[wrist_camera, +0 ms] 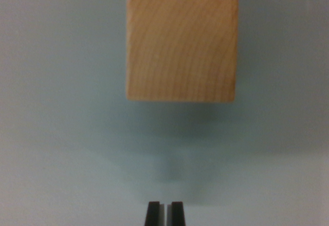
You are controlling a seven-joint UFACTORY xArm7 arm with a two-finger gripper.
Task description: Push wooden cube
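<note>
Your only look here is the wrist view, aimed down at a pale grey-green surface (56,133). The cube (182,45) sits in the upper middle of the picture, a little toward the wrist view's right of centre. You see one broad face of it, light tan wood with faint curved grain lines running across. Its edges read square to the picture, not turned. The focus is soft, so you will not get finer detail than that from the grain. The cube's top edge lies close to the top border; a dark blur shows just above it. Below the cube a soft grey shadow spreads over the surface and fades down toward the bottom middle. The gripper (164,213) pokes in at the bottom edge, just under that shadow. Only two dark fingertips (152,213) show, standing side by side and upright in the picture. The jaws are drawn nearly together, with only a thin pale slit between them, and they grasp nothing. The tips sit well apart from the cube, with bare surface between the two. They line up slightly toward the wrist view's left of the cube's middle. You cannot tell from this view whether the tips touch the surface or hang above it
</note>
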